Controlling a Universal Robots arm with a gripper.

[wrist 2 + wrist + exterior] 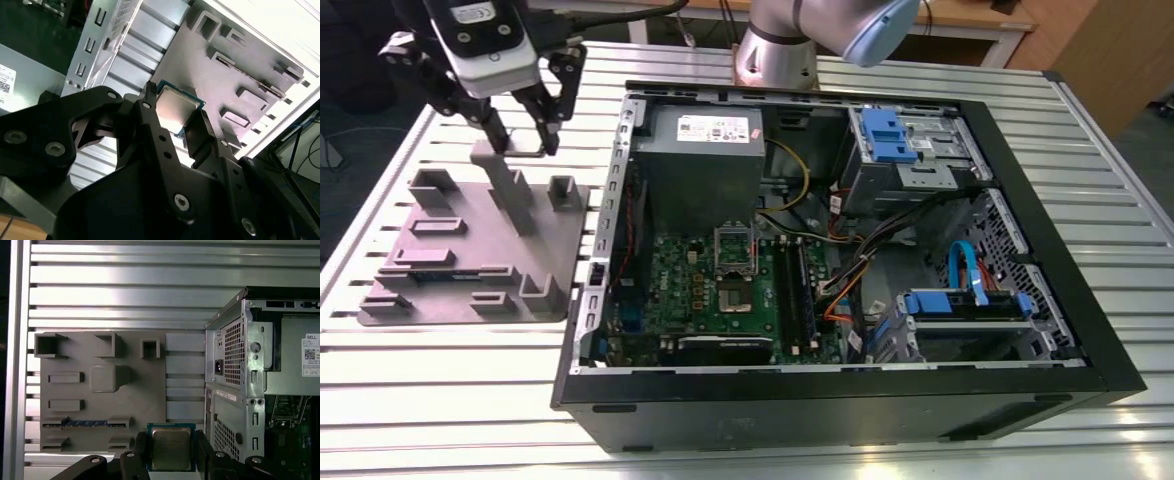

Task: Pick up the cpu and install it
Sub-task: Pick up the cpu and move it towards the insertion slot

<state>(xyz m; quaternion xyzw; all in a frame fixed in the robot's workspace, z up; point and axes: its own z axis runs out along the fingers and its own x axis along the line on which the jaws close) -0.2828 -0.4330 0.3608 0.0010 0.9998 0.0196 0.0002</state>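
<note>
Slatted aluminium table (pixel 454 400) underneath, open computer case (pixel 1067 330) on the exterior view's right with its green motherboard (pixel 720 290) and socket (pixel 736 250) exposed. Grey holder tray (pixel 454 250) sits just beside the case, posts upright. The gripper (pixel 520 145) hangs above that tray, and in both wrist views the cpu (pixel 171 448) (pixel 175 107) sits between its fingers (pixel 141 450), pinched on two opposite edges, clear of the tray.

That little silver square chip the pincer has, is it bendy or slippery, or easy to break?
Probably stiff: the cpu sits flat and straight, held by its edges in the pincer. Its smooth metal top looks slick, so gripping the edges likely suits it. It is likely light, being thin and small.
</note>
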